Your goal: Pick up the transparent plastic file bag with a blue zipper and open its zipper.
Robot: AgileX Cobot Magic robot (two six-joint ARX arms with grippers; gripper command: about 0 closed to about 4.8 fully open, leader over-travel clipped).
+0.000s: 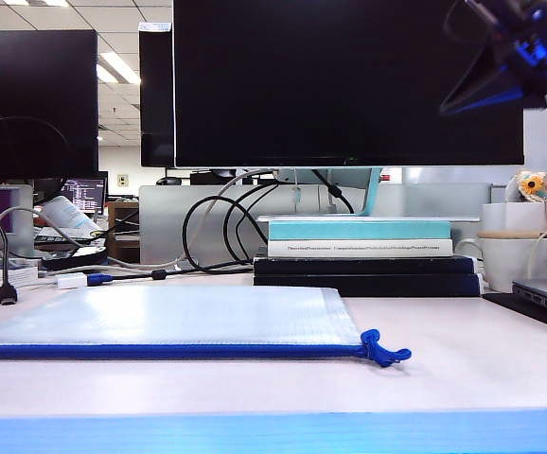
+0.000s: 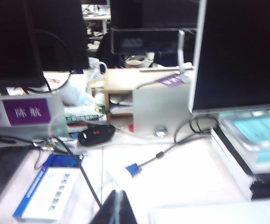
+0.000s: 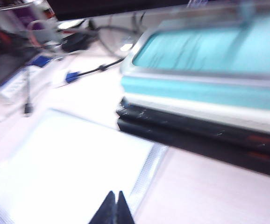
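Overhead, the right pincer (image 1: 501, 80) hangs blurred in the upper right of the exterior view, well above the tabletop (image 1: 463, 364); its wrist view shows the two fingers pressed together to a single point (image 3: 112, 210), holding nothing, poised over the transparent plastic file bag (image 3: 74, 163). The left pincer (image 2: 115, 210) appears only in its own wrist view, likewise closed and empty, above the tabletop near a corner of the bag (image 2: 209, 212).

The file bag (image 1: 174, 317) lies flat near the front edge of the tabletop, toward the left. The blue zipper (image 1: 160, 350) runs along the long edge nearest the front, ending in a knotted blue cord pull (image 1: 382, 350) at the bag's right end. Only the exterior view shows the zipper and pull.

Behind the bag a teal-and-white book (image 1: 359, 236) rests on two black books (image 1: 363, 274), under a dark monitor (image 1: 349, 80). The left wrist view shows a purple name plate (image 2: 25, 112), a black mouse (image 2: 96, 134), a blue-tipped cable (image 2: 134, 169) and a blue-bordered booklet (image 2: 48, 193) toward the rear left of the tabletop.
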